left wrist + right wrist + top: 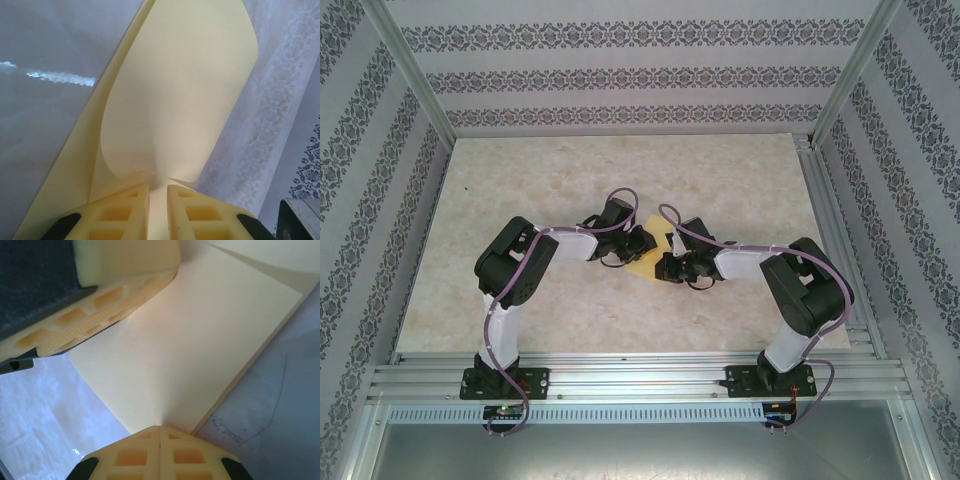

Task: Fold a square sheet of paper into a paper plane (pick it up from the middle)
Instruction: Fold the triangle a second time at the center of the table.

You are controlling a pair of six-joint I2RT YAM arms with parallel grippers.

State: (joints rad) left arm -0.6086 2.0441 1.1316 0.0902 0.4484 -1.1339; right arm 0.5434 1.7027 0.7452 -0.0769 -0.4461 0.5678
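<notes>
The yellow square sheet of paper [651,257] lies between my two grippers on the middle of the table. In the left wrist view the sheet [175,90] curls upward in a doubled layer. My left gripper [158,192] is slightly open over its lower edge, and a strip of paper shows through the narrow gap between the fingers. In the right wrist view the sheet [185,350] spreads flat with a second layer along its right edge. My right gripper [159,429] is shut tight on its near corner. The left gripper's finger [110,300] rests over the sheet's far side.
The marble-patterned table [520,190] lies under both arms. Patterned walls and a metal frame [410,70] enclose it on three sides, and a rail [640,375] runs along the near edge. Faint pen marks [250,425] show on the tabletop beside the paper.
</notes>
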